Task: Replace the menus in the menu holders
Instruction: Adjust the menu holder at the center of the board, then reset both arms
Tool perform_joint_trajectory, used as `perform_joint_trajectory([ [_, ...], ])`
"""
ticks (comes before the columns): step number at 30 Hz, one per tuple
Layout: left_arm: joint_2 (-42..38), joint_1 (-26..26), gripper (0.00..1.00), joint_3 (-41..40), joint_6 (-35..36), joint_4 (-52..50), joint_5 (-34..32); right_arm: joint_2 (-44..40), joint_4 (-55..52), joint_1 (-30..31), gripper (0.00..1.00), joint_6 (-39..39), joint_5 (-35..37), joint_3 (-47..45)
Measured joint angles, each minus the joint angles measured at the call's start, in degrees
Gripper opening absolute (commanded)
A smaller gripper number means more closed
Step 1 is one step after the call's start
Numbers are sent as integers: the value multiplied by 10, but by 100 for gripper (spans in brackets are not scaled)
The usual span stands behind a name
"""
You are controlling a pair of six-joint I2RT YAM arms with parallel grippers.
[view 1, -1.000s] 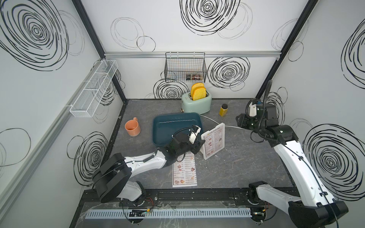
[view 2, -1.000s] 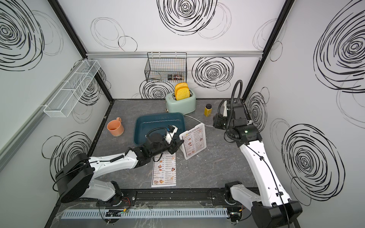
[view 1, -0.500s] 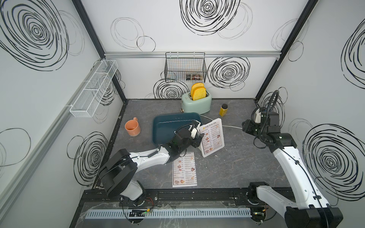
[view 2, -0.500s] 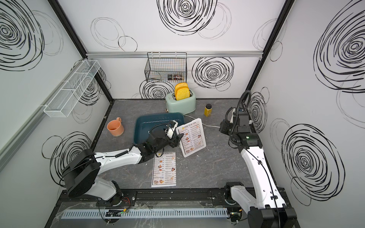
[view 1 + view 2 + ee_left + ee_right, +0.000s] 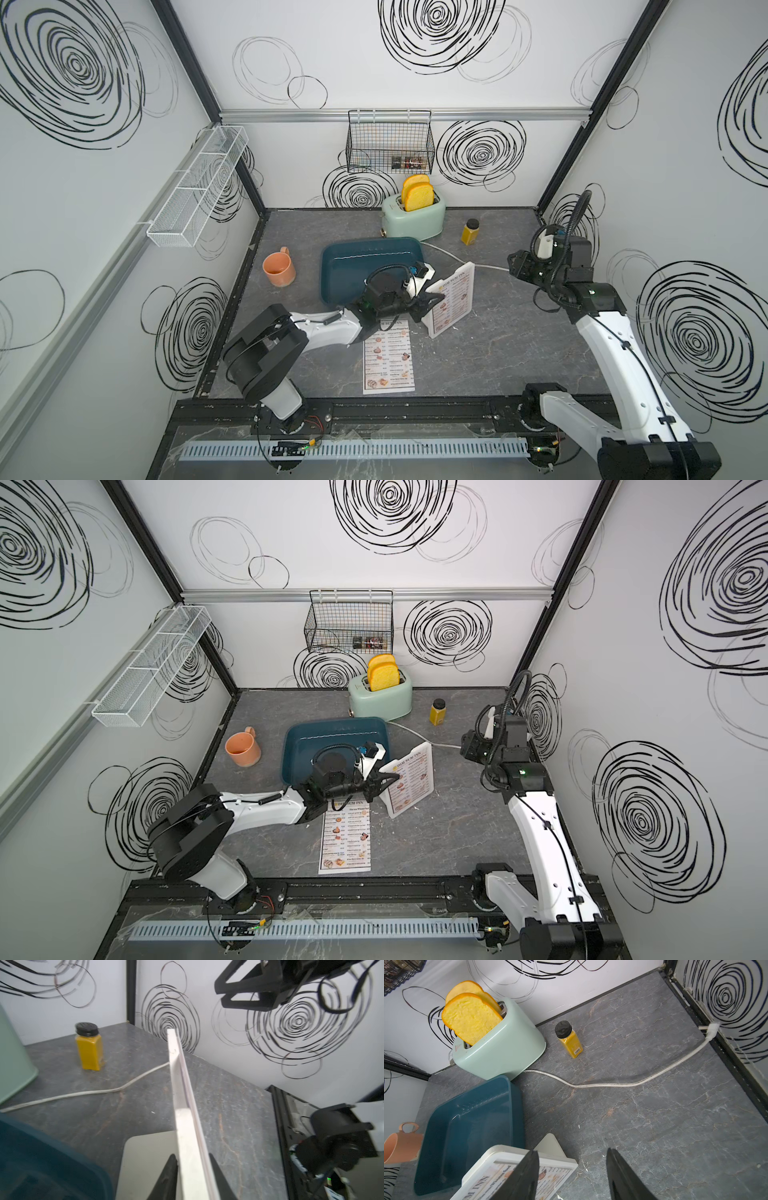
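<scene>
Over the last second the left gripper (image 5: 191,1157) has slid onto the near side edge of the menu holder (image 5: 433,332) and narrowed. In the left wrist view its fingers sit flush on either face of the white panel, so it looks clamped on the stand. The right arm has dropped a little and shifted slightly away from the holder. The right gripper (image 5: 572,1150) hovers off to the right of the holder, well above the table, its fingers spread with only bare table between them, gripping nothing. The holder itself sits slightly lower in a top view than half a second ago, and it stands tilted on its foot.

For the task, this reads as bracing. With the stand pinned by one arm, the other is free to draw out the mounted menu (image 5: 454,297), which is still fully seated behind the frame. The loose menu (image 5: 388,361) lies flat and face up on the table, just in front of the holder, with its top edge tucked under the left wrist. The swap proper has not started (the old sheet is in, the new one is waiting).

The tabletop (image 5: 498,353) is grey and marble-veined, smooth enough that an unbraced stand would probably skate. A teal bin (image 5: 370,259) sits just behind the holder. Further back are a mint toaster (image 5: 415,218) with two bread slices (image 5: 415,195) and a yellow spice jar (image 5: 470,232). A white cord (image 5: 602,1085) trails past the holder's far side, and an orange mug (image 5: 279,270) stands well apart by the left wall. The white walls (image 5: 332,62) carry black scribbled swirls, a wire basket (image 5: 388,141) and a mesh shelf (image 5: 195,195).
</scene>
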Motion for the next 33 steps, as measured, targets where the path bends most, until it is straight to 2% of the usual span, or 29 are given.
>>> perform_joint_trajectory([
  [4, 23, 11, 11, 27, 9, -12, 70, -10, -2, -2, 57, -7, -3, 0],
  [6, 31, 12, 12, 44, 20, -27, 91, -16, -5, -3, 58, -12, -4, 0],
  [8, 41, 13, 19, 65, 38, -49, 110, -20, -10, -6, 58, -16, -5, 0],
  [9, 44, 13, 28, 75, 46, -61, 116, -22, -12, -7, 58, -17, -5, 0],
  [10, 48, 13, 47, 87, 54, -76, 121, -23, -14, -8, 59, -18, -4, 0],
  [11, 50, 13, 60, 95, 69, -88, 124, -25, -14, -9, 59, -19, -4, 0],
  [12, 50, 14, 68, 99, 73, -96, 125, -26, -15, -10, 59, -20, -4, 0],
  [14, 47, 17, 100, 98, 83, -106, 123, -27, -14, -15, 60, -21, -4, 0],
  [15, 42, 21, 96, 93, 84, -108, 121, -27, -13, -18, 61, -22, -4, 0],
  [18, 0, 42, 96, 58, 83, -117, 101, -27, 1, -37, 67, -17, -2, -8],
  [21, -88, 63, 96, 12, 80, -129, 55, -26, 61, -67, 74, -8, 12, -51],
  [22, -132, 67, 96, -5, 76, -131, 23, -25, 95, -75, 78, -5, 21, -78],
  [24, -215, 68, 96, -37, 63, -136, -57, -20, 173, -87, 79, 2, 44, -148],
  [28, -392, 81, 96, -137, 36, -143, -262, 3, 374, -96, 82, -21, 83, -326],
  [31, -465, 153, 96, -209, 22, -159, -360, 53, 479, -100, 83, -51, 93, -396],
  [33, -482, 217, 96, -246, 20, -168, -393, 101, 522, -102, 84, -64, 96, -395],
])
